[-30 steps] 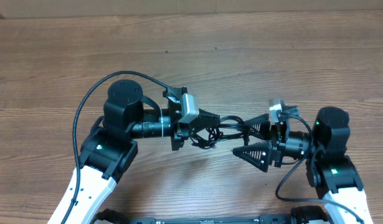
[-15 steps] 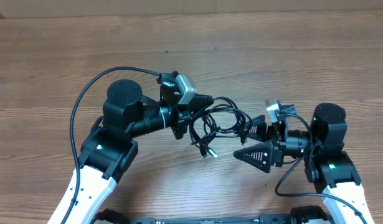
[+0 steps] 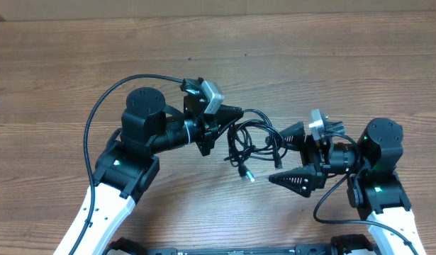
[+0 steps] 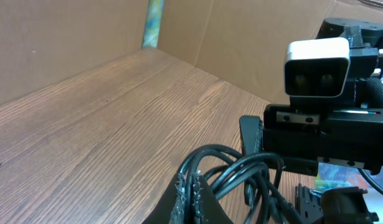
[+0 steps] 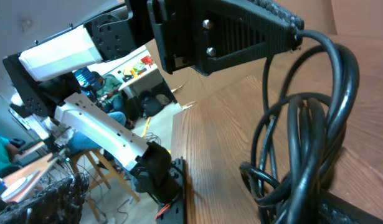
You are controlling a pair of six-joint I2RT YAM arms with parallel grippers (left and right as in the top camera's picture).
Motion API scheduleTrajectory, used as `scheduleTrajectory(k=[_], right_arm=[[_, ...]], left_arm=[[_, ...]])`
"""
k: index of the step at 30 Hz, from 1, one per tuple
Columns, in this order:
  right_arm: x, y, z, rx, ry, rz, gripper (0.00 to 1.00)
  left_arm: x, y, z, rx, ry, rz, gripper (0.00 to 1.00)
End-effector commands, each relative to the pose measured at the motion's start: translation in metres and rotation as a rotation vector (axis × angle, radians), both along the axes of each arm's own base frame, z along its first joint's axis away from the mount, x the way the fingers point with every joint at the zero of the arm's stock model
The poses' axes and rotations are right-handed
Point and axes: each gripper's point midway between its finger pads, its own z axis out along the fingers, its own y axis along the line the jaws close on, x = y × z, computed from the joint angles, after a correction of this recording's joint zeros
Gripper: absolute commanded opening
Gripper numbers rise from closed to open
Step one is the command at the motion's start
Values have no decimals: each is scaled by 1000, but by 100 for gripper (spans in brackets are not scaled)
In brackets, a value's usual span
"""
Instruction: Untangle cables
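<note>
Overhead: seeing cables [image 3: 249, 138] strung roughly left-to-right over the desk [image 3: 310, 64], clenched in left tool [image 3: 232, 115], one plug dangling toward the near edge; right tool [image 3: 274, 157] splayed wide, maybe brushing the loops. Left wrist: same pinch up close. Right wrist: loops hanging close ahead.

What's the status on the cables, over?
Left claw shut on cables. Right claw open beside them. Bundle knotted, one plug end dangling. No obstruction seen.
</note>
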Motion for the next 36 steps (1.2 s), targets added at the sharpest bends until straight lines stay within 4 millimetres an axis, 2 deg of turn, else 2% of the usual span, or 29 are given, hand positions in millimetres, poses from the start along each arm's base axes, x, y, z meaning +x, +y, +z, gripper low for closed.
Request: scheduleTrajectory(k=[1,13,24,26,28,30,32,34,36], right_arm=[[6,0,9,-3,-41,-34,100],[32,-4,6,-24,-27,-179,100],[28,-3,7,-20,-32,-157,100],[29,-3,7,-20,-31,-159,90],[29,-3,6,-21,-29,-160,49],[30,-3,5,-22,-21,-160,18],[33,-2,1,-25,-5,-160,4],[36,-2,-3,-27,13,-159,4],[39,-2,-7,-31,36,-158,10]], left_arm=[[-3,-3,14,-24,-15,-19,4],[-3,-3,13,-21,-7,-19,4],[-3,-3,13,-21,-8,-19,4],[-3,-3,13,-21,-8,-19,4],[-3,-3,13,-21,-8,-19,4],[-3,-3,13,-21,-9,-18,4],[-3,-3,13,-21,-9,-19,4],[-3,-3,13,-23,-10,-19,4],[-3,-4,16,-34,-7,-16,4]])
